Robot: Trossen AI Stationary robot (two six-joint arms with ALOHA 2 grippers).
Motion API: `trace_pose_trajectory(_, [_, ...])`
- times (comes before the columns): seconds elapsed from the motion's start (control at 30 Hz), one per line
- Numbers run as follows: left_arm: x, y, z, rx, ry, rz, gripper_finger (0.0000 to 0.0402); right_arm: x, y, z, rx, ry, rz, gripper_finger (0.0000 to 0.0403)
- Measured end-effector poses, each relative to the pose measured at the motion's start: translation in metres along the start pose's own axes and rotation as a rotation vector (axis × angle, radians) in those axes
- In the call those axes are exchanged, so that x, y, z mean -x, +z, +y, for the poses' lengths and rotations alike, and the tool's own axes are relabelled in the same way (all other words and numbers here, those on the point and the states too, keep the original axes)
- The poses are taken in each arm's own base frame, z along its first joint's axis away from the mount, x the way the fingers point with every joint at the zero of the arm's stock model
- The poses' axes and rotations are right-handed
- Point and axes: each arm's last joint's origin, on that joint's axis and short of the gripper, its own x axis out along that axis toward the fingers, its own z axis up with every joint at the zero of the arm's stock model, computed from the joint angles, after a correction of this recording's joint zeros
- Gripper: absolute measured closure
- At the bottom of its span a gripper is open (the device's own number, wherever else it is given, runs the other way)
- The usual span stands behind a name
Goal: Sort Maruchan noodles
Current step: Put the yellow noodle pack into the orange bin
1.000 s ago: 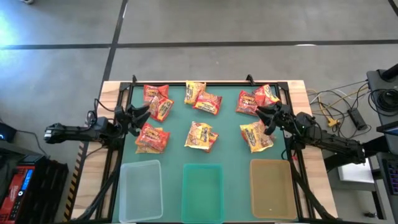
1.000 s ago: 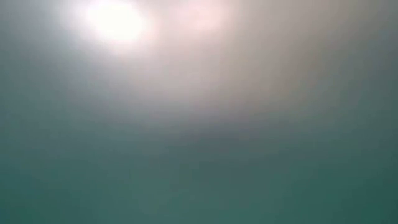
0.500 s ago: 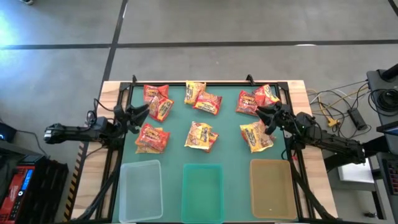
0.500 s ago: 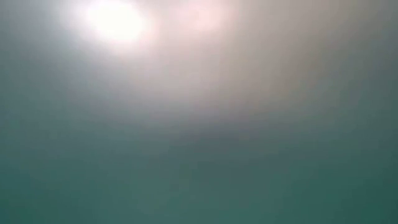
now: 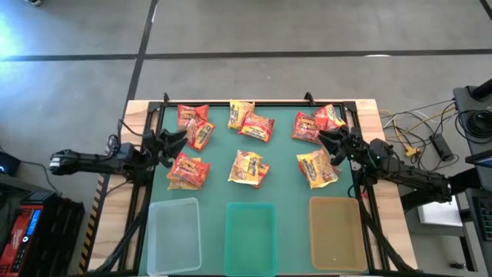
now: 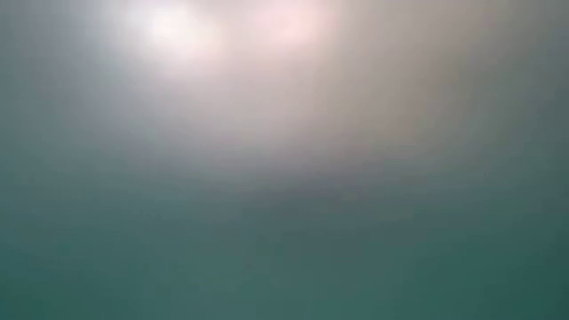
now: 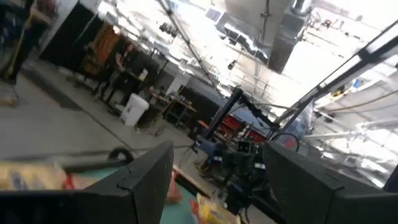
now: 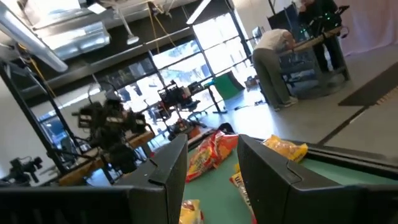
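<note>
Several Maruchan noodles packets lie flat on the green mat (image 5: 280, 181). Red ones (image 5: 194, 123) lie at the far left and an orange-red one (image 5: 188, 171) just nearer. A mixed pair (image 5: 250, 121) and a yellow one (image 5: 247, 168) lie in the middle. Red ones (image 5: 315, 121) and a yellow one (image 5: 317, 168) lie on the right. My left gripper (image 5: 177, 141) (image 7: 216, 154) hangs open at the mat's left edge, above the left packets. My right gripper (image 5: 329, 141) (image 8: 212, 144) hangs open at the right, above the gap between the right packets. Neither holds anything.
Three shallow bins stand along the near edge: a clear one (image 5: 173, 235), a green one (image 5: 250, 237) and a tan one (image 5: 337, 233). The low view is only a blur. People stand at benches (image 8: 273, 62) in the room beyond the table.
My left gripper has risen a little and drawn slightly toward the table's left edge, still open. My right gripper has rolled a little in place. The packets lie as before.
</note>
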Motion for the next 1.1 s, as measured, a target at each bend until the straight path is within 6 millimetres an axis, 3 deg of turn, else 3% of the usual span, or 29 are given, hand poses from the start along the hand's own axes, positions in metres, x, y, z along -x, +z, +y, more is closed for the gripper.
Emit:
trace_pose_trajectory(0.23, [-0.024,0.006,-0.015,-0.162,0.103,0.178,0.0169,-0.003,0.021,0.009,0.022,-0.012,0.028,0.0271])
trace_pose_trajectory(0.57, [-0.057,-0.016,-0.019,-0.189,0.206,0.331,0.0169,-0.032,0.042,0.021,0.022,-0.138,0.312,0.0271])
trace_pose_trajectory(0.7, [-0.071,-0.022,-0.018,-0.233,0.266,0.394,0.0169,-0.051,0.039,0.022,0.0,-0.25,0.529,0.0271])
trace_pose_trajectory(0.87, [-0.087,-0.03,-0.015,-0.241,0.286,0.502,0.0169,-0.065,0.036,0.023,-0.03,-0.333,0.673,0.0271])
trace_pose_trajectory(1.1, [-0.102,-0.059,-0.011,-0.148,0.238,0.68,0.0169,-0.082,0.025,0.025,-0.216,-0.29,0.808,0.0271])
